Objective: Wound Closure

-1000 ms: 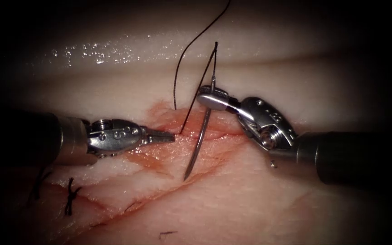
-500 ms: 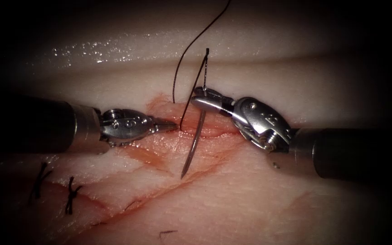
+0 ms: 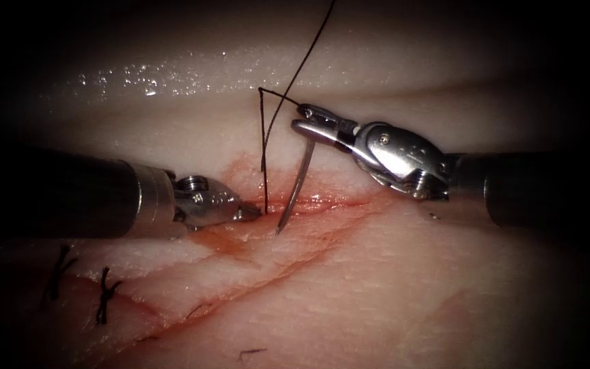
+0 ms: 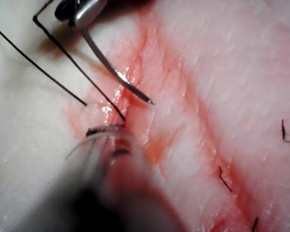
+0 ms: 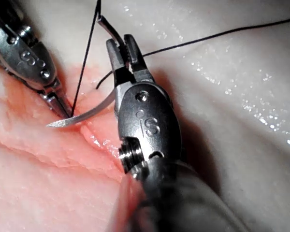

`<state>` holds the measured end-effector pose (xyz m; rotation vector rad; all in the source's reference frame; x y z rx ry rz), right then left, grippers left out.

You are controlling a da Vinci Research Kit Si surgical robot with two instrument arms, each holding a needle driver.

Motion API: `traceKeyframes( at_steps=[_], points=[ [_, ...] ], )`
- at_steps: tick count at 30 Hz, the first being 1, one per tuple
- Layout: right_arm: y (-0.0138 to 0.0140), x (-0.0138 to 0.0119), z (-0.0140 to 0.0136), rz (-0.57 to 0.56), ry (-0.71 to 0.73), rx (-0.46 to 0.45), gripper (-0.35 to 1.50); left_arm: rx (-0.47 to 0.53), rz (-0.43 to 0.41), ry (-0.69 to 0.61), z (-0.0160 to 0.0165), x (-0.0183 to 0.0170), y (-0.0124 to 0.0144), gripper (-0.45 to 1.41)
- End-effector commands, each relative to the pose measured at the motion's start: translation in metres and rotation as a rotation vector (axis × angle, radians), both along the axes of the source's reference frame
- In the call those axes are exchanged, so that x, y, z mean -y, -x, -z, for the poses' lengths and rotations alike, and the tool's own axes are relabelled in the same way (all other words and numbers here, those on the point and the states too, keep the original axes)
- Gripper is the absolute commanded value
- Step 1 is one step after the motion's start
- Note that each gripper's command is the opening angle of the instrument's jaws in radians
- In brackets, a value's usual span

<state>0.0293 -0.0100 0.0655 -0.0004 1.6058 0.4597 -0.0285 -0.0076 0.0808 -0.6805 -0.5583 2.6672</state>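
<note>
Dim, dark-edged endoscope view; glare on wet tissue [image 3: 172, 75] above.

taut thread [image 3: 264, 147] and needle [image 3: 296, 188] stand between the tools; tissue [image 3: 411, 294] right lies open.

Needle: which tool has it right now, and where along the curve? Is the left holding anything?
The right tool grips the needle near its thread end; the tip lies free at the cut. The left tool is shut at the thread; a grip cannot be told.
</note>
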Motion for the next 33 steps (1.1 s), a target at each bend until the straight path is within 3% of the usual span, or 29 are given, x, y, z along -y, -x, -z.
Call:
traceKeyframes(
  at_steps=[1,5,8,14,25,33],
  points=[
    [-0.0009,-0.0002,-0.001,-0.006,0.006,-0.002,-0.35,0.005,-0.006,0.005,-0.0005,0.0,0.0006,0.07],
    [-0.0009,0.0004,-0.002,-0.016,0.03,0.01,-0.35,0.014,-0.015,0.0,-0.0002,0.0,0.0008,0.31],
    [-0.0009,0.0002,-0.0025,-0.02,0.04,0.015,-0.35,0.025,-0.024,-0.009,0.0001,0.0003,0.001,0.64],
    [-0.0009,0.0,-0.0023,-0.024,0.072,0.026,-0.35,0.034,-0.036,-0.01,0.0004,0.0007,0.0013,0.89],
    [-0.0016,0.0014,-0.0027,-0.016,0.112,0.056,-0.35,0.039,-0.041,-0.015,0.0011,0.0008,0.0014,0.91],
    [-0.0012,0.0016,-0.0021,0.002,0.111,0.076,-0.35,0.044,-0.048,-0.017,0.0014,0.0011,0.001,0.81]
  ],
)
